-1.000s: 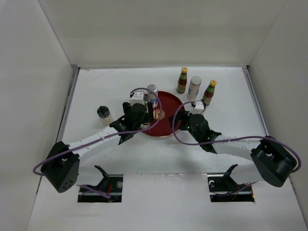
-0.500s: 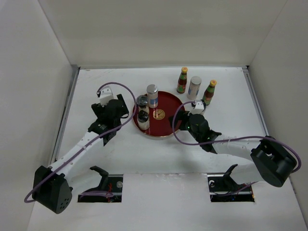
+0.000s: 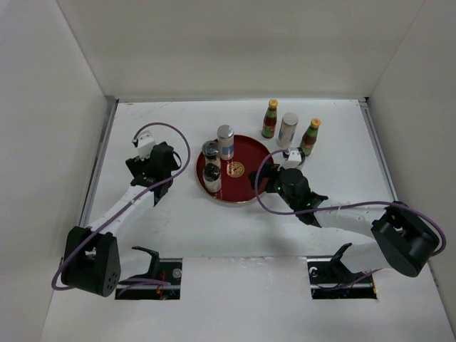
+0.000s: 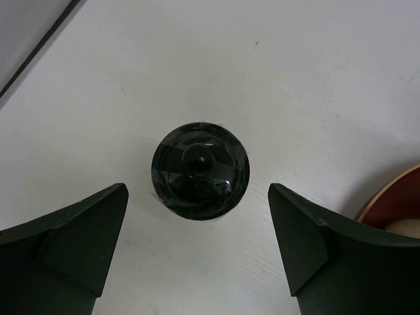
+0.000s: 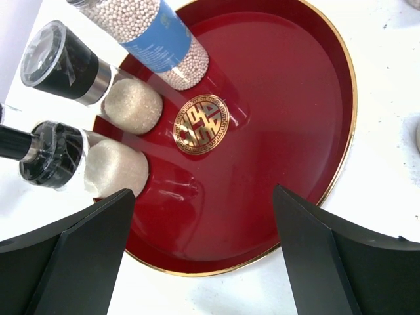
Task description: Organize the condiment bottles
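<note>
A short black-lidded jar [image 4: 200,170] stands upright on the white table [image 4: 315,72], toward the table's left edge and off the tray. The left wrist view looks straight down on its glossy lid. The left gripper [image 4: 197,197] hangs directly over it with its jaws spread wide, one finger on each side of the jar and both clear of it, so nothing is gripped. In the top view this gripper hides the jar.

The round red tray [image 3: 239,189] lies near the middle of the table, and a sliver of its gold rim shows at the right edge of the left wrist view. Three containers stand upright on its left half. A blue-labelled shaker [image 3: 225,141], silver-topped and filled with white beads, is by the tray's far-left rim. The far jar [image 3: 211,149], dark-lidded, is just beside it on the left. The near jar [image 3: 212,173], also dark-lidded, sits along the left rim, closer to the table's front edge. A gold emblem [image 5: 203,125] marks the tray's centre, and the right half of the tray floor is bare.

The right gripper [image 5: 203,195] hovers over the tray's right side with its jaws wide apart and holding nothing; red tray floor, the gold rim and white table show between its fingers.

Beyond the tray, toward the table's far right corner, three more stand on the table in a slanting row: a yellow-capped sauce bottle [image 3: 270,117], a pale shaker [image 3: 288,128] and a second sauce bottle [image 3: 310,135], near one another
</note>
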